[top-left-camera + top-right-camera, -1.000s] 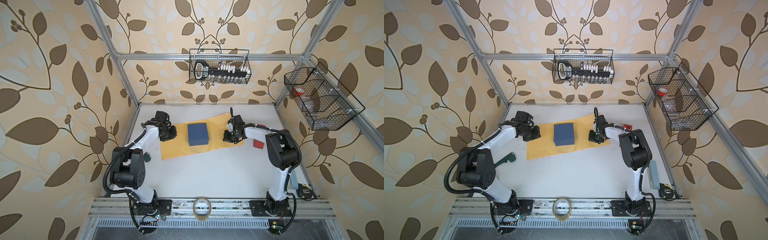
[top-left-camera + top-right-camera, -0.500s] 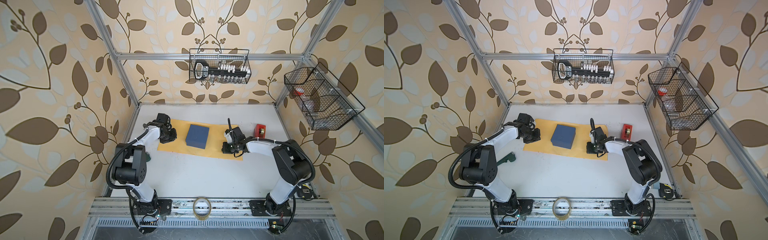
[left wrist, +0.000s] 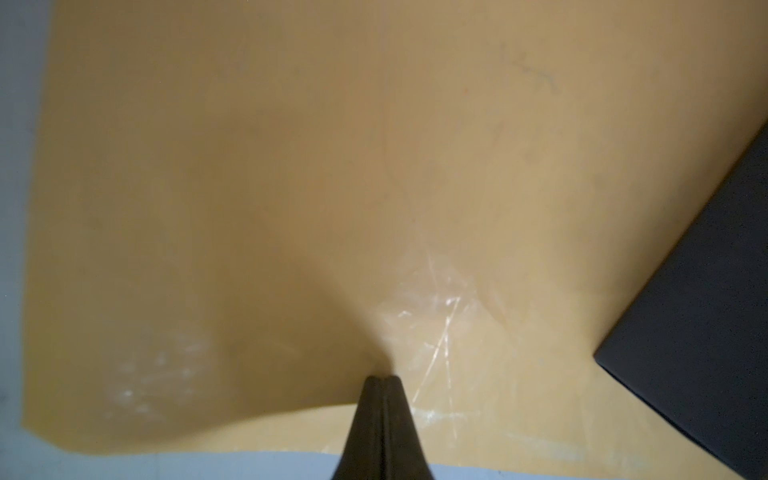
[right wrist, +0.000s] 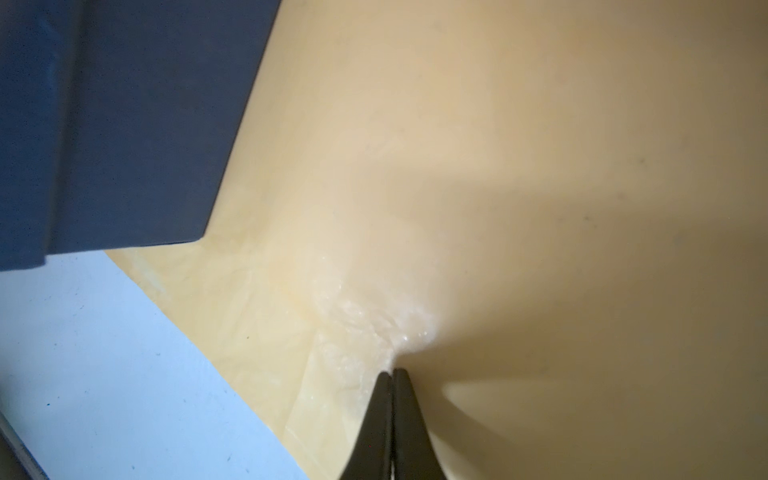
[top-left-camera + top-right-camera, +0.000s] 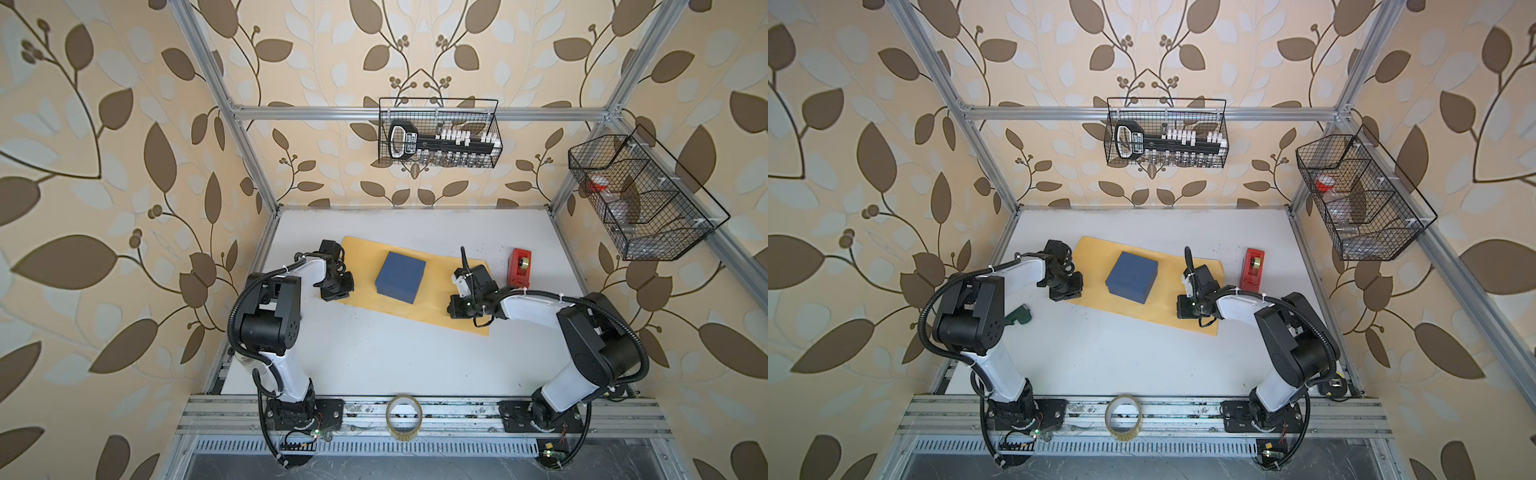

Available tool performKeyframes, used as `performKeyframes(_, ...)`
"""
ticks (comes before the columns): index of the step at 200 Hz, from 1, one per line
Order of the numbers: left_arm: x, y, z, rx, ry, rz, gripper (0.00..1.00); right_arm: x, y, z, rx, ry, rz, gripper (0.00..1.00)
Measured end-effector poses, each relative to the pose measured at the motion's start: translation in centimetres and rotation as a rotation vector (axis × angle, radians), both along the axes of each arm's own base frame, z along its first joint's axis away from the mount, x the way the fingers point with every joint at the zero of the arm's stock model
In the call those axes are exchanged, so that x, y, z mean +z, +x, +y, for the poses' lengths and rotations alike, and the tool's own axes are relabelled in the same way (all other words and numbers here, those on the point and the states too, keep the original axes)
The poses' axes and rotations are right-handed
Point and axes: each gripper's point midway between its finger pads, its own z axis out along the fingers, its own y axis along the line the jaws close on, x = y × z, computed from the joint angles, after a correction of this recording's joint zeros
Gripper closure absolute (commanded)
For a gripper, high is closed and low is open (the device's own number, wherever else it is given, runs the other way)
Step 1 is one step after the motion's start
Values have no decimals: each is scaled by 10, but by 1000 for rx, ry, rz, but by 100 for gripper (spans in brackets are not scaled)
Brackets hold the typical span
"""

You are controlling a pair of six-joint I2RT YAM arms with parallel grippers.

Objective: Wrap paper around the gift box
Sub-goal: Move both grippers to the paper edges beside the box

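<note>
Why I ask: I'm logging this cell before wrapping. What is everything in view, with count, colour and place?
table: 1, white, under everything.
paper: 1, yellow-tan face up, on the table.
gift box: 1, slate blue, on the paper.
tape dispenser: 1, red, on the table beside the paper's right end.
tape roll: 1, beige, on the front rail.
back basket: 1, black wire, hung at the rear.
side basket: 1, black wire, hung at the right.
green item: 1, dark green, at the table's left edge; kind unclear.
left gripper: 1, black, shut, at the paper's left end.
right gripper: 1, black, shut, at the paper's right end.
</note>
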Motion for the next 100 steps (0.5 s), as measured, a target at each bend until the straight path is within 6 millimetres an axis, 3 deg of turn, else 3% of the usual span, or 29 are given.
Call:
performKeyframes(21,0,-13,-4,-14,5,-8,100,1,-1,-2,-2,1,7,92)
performKeyframes(59,-2,-56,-18,-52,5,2,100,1,-6,-8,-7,-8,32,91)
performKeyframes(100,-3,-80,-13,-35,14,44,100,2,-13,-18,-10,-32,62,90)
